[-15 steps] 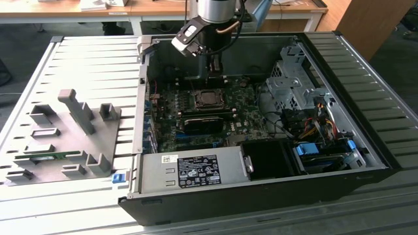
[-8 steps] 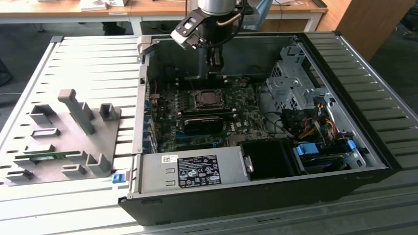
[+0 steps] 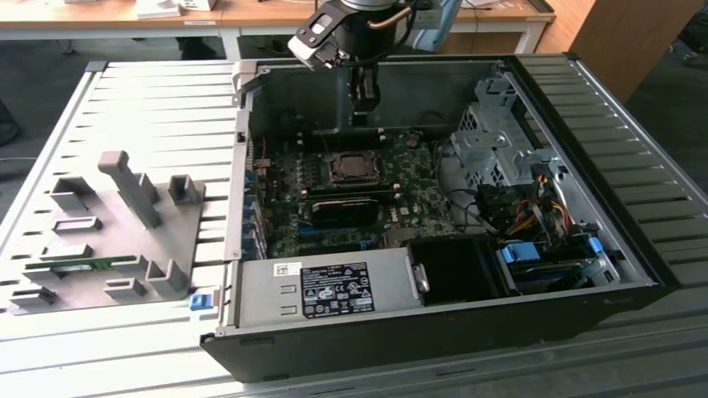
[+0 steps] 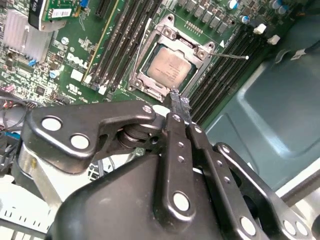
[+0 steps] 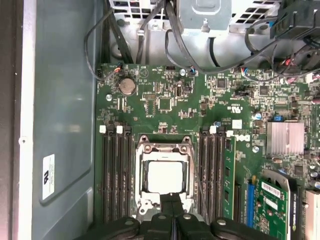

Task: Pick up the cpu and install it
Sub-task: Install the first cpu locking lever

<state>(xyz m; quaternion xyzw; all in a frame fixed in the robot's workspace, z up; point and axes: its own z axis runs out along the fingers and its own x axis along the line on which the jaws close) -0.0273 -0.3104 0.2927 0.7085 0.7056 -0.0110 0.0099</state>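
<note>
counter point(image 3: 133, 108) – slatted grey, carrying an open computer case point(image 3: 619, 207) | motherboard point(image 5: 165, 107) – green, flat inside the case | hand point(image 4: 180, 107) – clenched, fingertips together and empty, hovering just above the socket point(image 5: 165, 177) | cpu point(image 5: 165, 176) – silvery square seated in the socket frame, between the memory slots

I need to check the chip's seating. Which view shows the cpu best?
The first wrist view: the cpu faces the camera squarely inside its socket. The second wrist view shows it obliquely; the exterior view shows it small.
</note>
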